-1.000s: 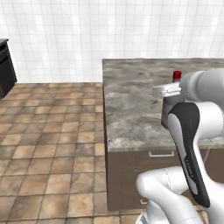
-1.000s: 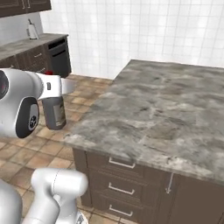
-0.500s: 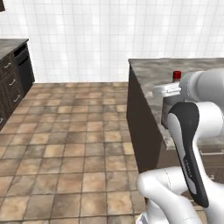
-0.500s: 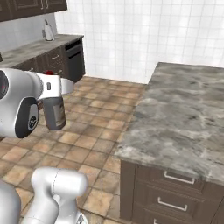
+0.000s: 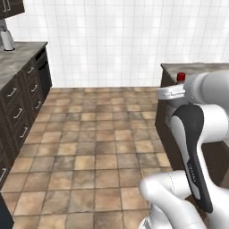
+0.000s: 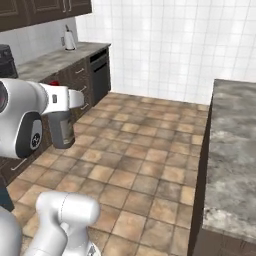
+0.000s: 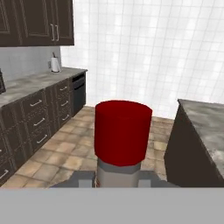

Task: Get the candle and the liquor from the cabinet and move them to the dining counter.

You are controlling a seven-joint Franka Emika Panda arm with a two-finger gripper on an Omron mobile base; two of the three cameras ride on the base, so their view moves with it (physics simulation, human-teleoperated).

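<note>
The liquor (image 6: 61, 131), a small dark grey bottle with a red cap (image 7: 123, 131), hangs in the air over the tiled floor. My gripper (image 6: 59, 100) is shut on its neck, and the cap (image 5: 180, 77) pokes up beside the white hand. In the hand view the cap stands close up at the centre with the neck below it. The dining counter (image 6: 231, 145), a marble-topped island, lies to the right (image 5: 192, 68), apart from the bottle. Dark wall cabinet doors with silver handles (image 7: 37, 22) hang at the upper left. The candle is out of view.
A marble worktop on dark drawer units (image 5: 18, 56) runs along the left wall, with a white paper towel roll on a holder on it. A dark appliance front (image 7: 79, 92) sits at its end. Brown floor tiles (image 5: 94, 147) spread between worktop and island, with a white tiled wall behind.
The whole picture has shifted, so the camera has moved: the island slid off to the right and the left worktop came into view. The bottle stays held in the gripper.
</note>
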